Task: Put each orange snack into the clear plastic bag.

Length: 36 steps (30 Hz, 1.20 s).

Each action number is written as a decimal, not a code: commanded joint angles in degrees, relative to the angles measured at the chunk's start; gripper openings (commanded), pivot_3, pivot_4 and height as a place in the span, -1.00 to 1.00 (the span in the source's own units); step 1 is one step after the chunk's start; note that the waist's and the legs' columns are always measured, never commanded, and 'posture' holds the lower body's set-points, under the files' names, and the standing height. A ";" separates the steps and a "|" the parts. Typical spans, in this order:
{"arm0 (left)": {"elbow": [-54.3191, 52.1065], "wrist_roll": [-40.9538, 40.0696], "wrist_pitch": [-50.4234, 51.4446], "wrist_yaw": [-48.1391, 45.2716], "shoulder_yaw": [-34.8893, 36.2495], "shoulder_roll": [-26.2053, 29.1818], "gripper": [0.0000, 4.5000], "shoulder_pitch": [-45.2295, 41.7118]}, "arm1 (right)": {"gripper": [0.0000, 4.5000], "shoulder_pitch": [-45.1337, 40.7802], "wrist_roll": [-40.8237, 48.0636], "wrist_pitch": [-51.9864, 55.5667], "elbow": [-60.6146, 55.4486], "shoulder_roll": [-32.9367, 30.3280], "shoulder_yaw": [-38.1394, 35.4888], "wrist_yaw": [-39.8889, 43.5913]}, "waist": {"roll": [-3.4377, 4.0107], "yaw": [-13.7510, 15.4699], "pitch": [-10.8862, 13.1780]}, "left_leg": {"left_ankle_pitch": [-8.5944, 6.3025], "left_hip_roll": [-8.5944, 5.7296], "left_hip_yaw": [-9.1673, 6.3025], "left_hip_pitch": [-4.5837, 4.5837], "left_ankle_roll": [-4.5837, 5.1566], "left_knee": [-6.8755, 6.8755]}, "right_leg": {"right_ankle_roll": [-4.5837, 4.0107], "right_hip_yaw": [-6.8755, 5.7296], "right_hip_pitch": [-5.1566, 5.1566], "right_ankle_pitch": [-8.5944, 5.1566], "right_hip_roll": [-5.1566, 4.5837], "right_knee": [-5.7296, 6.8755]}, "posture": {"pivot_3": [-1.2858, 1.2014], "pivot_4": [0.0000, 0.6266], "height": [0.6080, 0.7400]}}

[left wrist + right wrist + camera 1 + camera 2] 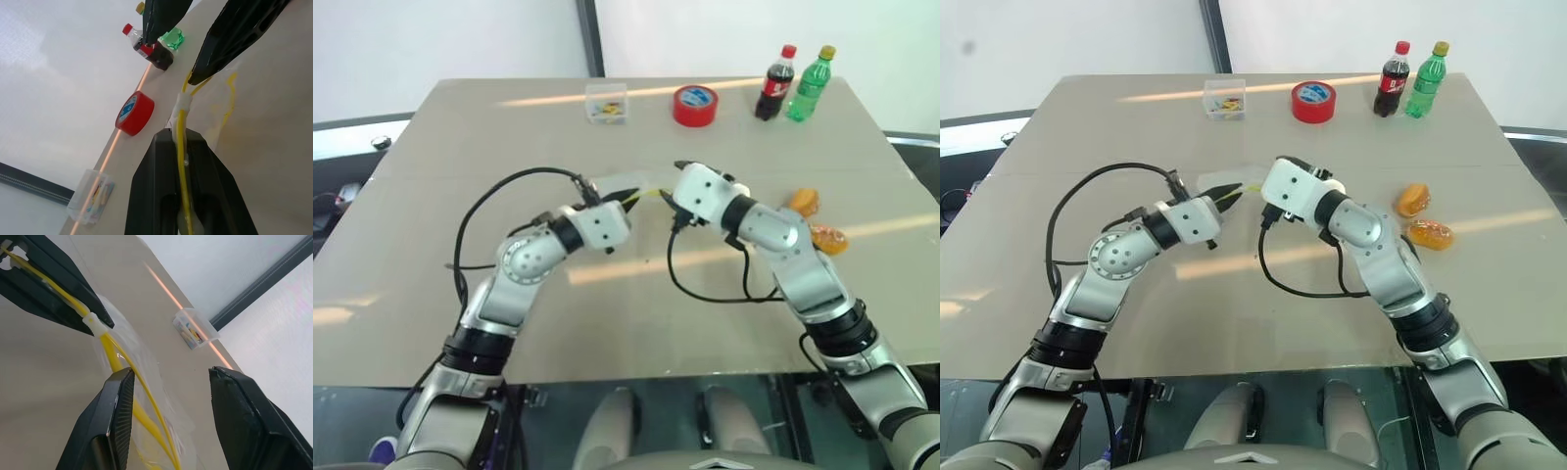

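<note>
Your left tool point(182, 161) is clenched on the yellow seal strip point(182, 128) of the clear plastic bag point(142, 362), holding it above the table point(460, 137). Your right tool point(168, 416) stands released, jaws apart at the same strip. Judged thin, limp and slippery film, the bag should be taken only by the stiffer strip, one lip per tool. Both orange snacks point(1413, 200) point(1430, 234) lie on the table beside the right arm, well apart from the bag; light and glossy, likely soft, grip them across the middle.
</note>
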 commanded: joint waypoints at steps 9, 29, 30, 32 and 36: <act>-2.18 -0.38 -2.89 0.95 2.15 0.86 -1.00 1.93 | 0.09 0.70 -2.15 2.34 7.04 -0.43 -5.32 -4.47 | 0.00 0.38 0.00 | 0.00 -0.01 0.00 -0.01 0.00 0.00 | 0.00 0.00 0.01 0.00 -0.04 -0.01 | 0.03 -0.52 1.00; 1.07 2.19 0.80 4.53 2.27 -0.44 -1.00 -0.86 | -0.93 8.38 12.21 17.53 -11.34 3.91 -12.44 0.55 | 0.02 0.00 0.01 | 0.00 0.01 -0.07 0.01 0.01 0.02 | 0.00 -0.06 0.06 0.00 0.01 0.00 | 0.03 -0.52 1.00; 1.10 2.14 0.57 4.61 2.15 -0.49 -1.00 -0.90 | -0.98 7.99 13.46 19.32 -10.92 5.71 -13.17 -0.28 | 0.02 -0.05 0.01 | 0.00 0.01 -0.06 0.02 0.00 0.02 | 0.00 -0.05 0.06 0.00 0.01 0.00 | 0.03 -0.52 1.00; 1.20 1.90 0.02 4.73 2.04 -0.59 -1.00 -0.97 | -0.98 7.06 14.78 21.27 -9.56 8.22 -13.79 -1.65 | 0.02 -0.06 0.01 | 0.00 0.01 -0.06 0.03 0.01 0.02 | 0.00 -0.04 0.06 0.00 0.01 0.02 | 0.03 -0.52 1.00; 0.57 1.62 -0.78 4.46 1.87 -0.58 -1.00 -0.78 | -0.98 5.19 17.79 23.55 -6.38 13.08 -15.85 -4.30 | 0.03 0.05 0.02 | 0.00 0.01 -0.06 0.02 0.00 0.02 | 0.00 -0.04 0.05 0.00 -0.02 0.01 | 0.03 -0.52 1.00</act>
